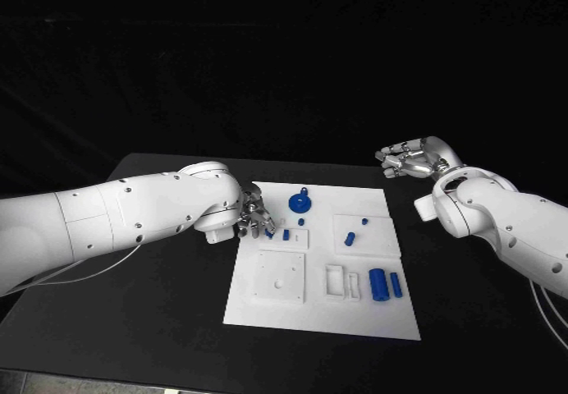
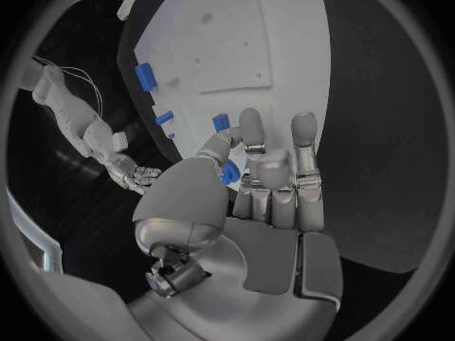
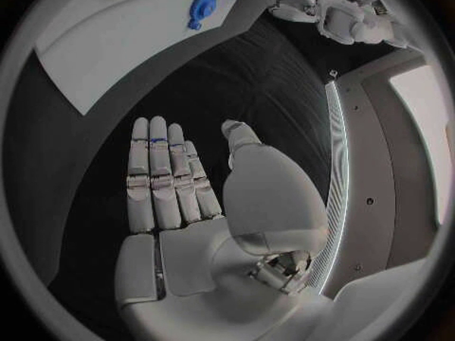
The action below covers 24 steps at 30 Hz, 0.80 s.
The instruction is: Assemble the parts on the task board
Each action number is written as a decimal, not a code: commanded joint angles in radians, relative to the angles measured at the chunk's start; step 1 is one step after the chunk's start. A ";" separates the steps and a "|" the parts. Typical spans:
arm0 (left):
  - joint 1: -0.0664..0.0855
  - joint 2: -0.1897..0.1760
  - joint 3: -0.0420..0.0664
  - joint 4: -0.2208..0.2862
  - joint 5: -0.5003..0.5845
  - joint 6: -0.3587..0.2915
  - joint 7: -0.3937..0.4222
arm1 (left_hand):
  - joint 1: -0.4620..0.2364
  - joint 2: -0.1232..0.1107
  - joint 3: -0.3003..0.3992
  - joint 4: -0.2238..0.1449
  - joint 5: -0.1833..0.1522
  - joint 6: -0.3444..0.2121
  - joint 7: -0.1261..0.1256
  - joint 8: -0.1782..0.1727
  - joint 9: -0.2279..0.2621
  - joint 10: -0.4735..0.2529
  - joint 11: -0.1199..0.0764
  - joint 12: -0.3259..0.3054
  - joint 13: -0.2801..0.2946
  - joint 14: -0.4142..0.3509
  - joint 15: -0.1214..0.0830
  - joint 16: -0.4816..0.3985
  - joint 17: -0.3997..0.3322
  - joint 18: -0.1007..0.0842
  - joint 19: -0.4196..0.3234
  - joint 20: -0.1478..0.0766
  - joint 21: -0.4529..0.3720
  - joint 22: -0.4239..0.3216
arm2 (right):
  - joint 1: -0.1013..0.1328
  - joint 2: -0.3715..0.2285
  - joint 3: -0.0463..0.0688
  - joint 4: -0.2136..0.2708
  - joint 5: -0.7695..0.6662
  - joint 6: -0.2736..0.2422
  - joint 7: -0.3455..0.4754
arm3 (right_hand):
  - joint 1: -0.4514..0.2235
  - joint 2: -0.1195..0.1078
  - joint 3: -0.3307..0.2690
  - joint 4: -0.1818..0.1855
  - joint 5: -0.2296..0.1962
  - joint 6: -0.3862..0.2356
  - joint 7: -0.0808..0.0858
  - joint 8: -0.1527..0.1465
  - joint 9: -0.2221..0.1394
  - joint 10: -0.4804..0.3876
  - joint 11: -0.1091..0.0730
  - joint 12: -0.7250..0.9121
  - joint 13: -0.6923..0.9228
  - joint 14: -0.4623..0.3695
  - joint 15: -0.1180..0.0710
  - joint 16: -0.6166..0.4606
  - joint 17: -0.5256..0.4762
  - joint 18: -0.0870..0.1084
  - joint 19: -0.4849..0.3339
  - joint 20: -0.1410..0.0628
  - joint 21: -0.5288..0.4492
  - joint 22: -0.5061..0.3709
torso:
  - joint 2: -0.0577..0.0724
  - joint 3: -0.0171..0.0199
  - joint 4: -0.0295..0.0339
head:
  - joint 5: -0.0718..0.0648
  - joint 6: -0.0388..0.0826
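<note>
Over the task board (image 1: 355,320), left robot hand (image 1: 254,218) pinching

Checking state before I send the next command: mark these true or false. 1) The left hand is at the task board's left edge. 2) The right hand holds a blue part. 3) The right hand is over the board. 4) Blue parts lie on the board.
1) True: the left hand is at the task board, a small blue part between its fingers.
2) False: the right hand is open, empty.
3) False: it is off the board, over the black table.
4) True, such as the blue cylinder.
</note>
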 commanded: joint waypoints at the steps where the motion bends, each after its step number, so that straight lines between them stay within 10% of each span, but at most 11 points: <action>1: -0.005 0.000 -0.006 0.004 -0.006 0.052 -0.018 | 0.007 0.001 -0.001 0.004 -0.006 0.177 -0.101 0.006 -0.001 0.041 -0.014 0.007 0.001 -0.001 -0.005 0.006 0.001 0.012 -0.004 0.003 0.005 0.019 | -0.001 -0.001 0.001 0.001 0.000 0.015 0.013 | 0.004 0.005 0.006 -0.001 0.005 -0.004 0.003 -0.004 -0.001 -0.009 -0.001 -0.005 -0.001 -0.007 -0.003 -0.004 -0.001 -0.007 -0.006 -0.002 -0.003 -0.002 | 0.000 -0.0006 0.0001 | 0.001 -0.001; 24: -0.006 -0.002 -0.007 0.003 -0.006 0.090 -0.031 | 0.008 0.014 -0.005 0.018 -0.040 0.179 -0.101 0.004 -0.004 0.040 -0.014 0.009 0.006 -0.002 -0.003 0.013 -0.001 0.013 -0.008 0.007 0.009 0.018 | -0.002 -0.001 0.001 0.002 0.001 0.015 0.014 | 0.000 0.003 0.014 -0.003 0.006 -0.005 0.003 -0.004 -0.001 -0.009 0.000 -0.005 -0.001 -0.008 -0.003 -0.004 -0.001 -0.007 -0.007 -0.001 -0.003 -0.002 | -0.001 0.0009 0.0003 | 0.002 -0.003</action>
